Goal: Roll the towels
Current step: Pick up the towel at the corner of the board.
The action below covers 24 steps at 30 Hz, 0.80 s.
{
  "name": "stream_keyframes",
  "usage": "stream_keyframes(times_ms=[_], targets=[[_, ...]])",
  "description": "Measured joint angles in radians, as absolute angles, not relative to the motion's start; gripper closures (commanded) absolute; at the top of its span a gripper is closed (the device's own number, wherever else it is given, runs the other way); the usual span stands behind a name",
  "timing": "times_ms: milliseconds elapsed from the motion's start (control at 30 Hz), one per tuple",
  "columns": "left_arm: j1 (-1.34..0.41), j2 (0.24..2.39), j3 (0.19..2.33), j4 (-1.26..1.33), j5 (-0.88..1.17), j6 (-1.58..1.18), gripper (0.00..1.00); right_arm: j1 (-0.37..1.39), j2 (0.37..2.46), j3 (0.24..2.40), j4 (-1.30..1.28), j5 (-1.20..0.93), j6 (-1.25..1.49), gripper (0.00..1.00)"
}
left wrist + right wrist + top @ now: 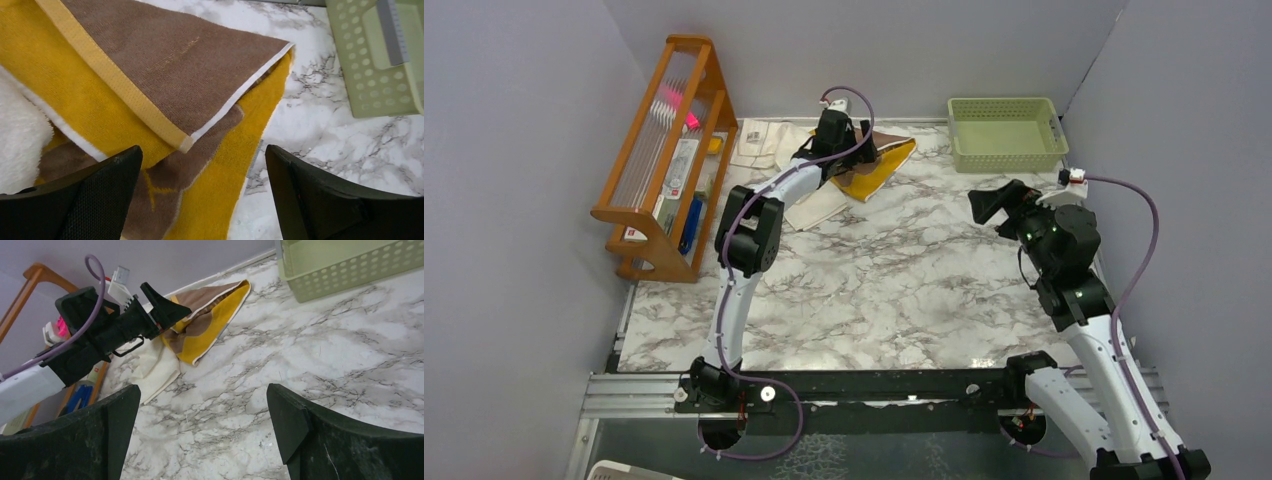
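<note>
Start with the near side. At the middle right of the overhead frame your right gripper (996,205) hangs over the bare marble desk (874,290), jaws spread wide and nothing between them. It is well apart from any cloth.

Farther back, at the upper middle of that frame, your left gripper (202,150) hovers just above the brown towel (175,75). Its jaws are also wide and it grips nothing; whether a finger brushes the fabric I cannot tell.

As for progress, I judge the task not yet begun, since neither towel shows a single turn of a roll. The brown towel lies loosely crumpled, with one corner folded over so the mustard-yellow reverse and its pale edging face up. The cream towel (769,145) sprawls to its left, rumpled, and touches the brown one where they meet at the left of the left wrist view. You will most likely need to spread each one flat before rolling it, so both towels are left to do.

The count:
- two towels, one brown and mustard, one cream
- two grippers, both unladen
- one pale green perforated basket (959,150) at the upper right, nothing visible inside it
- one wooden rack (709,75) at the upper left, holding small items I cannot make out
</note>
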State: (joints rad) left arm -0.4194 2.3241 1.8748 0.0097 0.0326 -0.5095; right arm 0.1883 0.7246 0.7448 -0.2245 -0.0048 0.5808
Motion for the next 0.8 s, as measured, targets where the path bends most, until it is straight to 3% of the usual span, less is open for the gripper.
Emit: stream_keyframes(times_ms=[67, 100, 433, 800], targets=[[-0.421, 2.374, 1.922, -0.012, 0.033, -0.51, 0.05, 0.188, 0.741, 0.761, -0.227, 0.012, 0.577, 0.0], [-0.421, 2.389, 1.938, -0.019, 0.033, -0.51, 0.11, 0.188, 0.75, 0.768, -0.23, 0.018, 0.574, 0.0], [-0.428, 2.539, 2.101, -0.037, 0.04, -0.52, 0.97, 0.188, 0.773, 0.769, -0.212, -0.006, 0.537, 0.0], [-0.427, 2.541, 2.107, -0.017, 0.04, -0.498, 1.0, 0.188, 0.815, 0.736, -0.131, -0.231, 0.374, 0.0]])
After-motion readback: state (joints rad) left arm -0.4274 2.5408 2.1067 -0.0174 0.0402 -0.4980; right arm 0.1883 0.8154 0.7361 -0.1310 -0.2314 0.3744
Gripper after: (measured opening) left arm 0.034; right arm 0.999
